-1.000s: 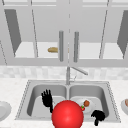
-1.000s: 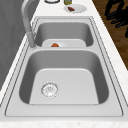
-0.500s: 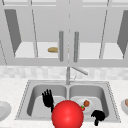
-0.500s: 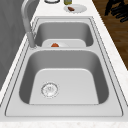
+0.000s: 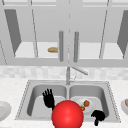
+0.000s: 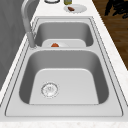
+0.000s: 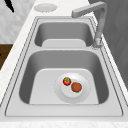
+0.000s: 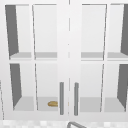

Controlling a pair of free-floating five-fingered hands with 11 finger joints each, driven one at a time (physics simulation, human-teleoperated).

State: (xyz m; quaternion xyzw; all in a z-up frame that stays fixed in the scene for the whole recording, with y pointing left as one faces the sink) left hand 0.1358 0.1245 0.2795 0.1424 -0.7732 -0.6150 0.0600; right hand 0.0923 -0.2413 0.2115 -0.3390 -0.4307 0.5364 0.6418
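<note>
While my left hand (image 5: 49, 98) hangs splayed over the sink (image 5: 25, 100), my right hand (image 5: 98, 116) curls empty (plate (image 5: 93, 103) just beside it).

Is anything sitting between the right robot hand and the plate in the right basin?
Nothing visible does. The right robot hand hangs with curled fingers over the sink's front edge. The plate, carrying a strawberry and a brown food piece, lies open in the right basin. The red ball stands to the hand's left.
</note>
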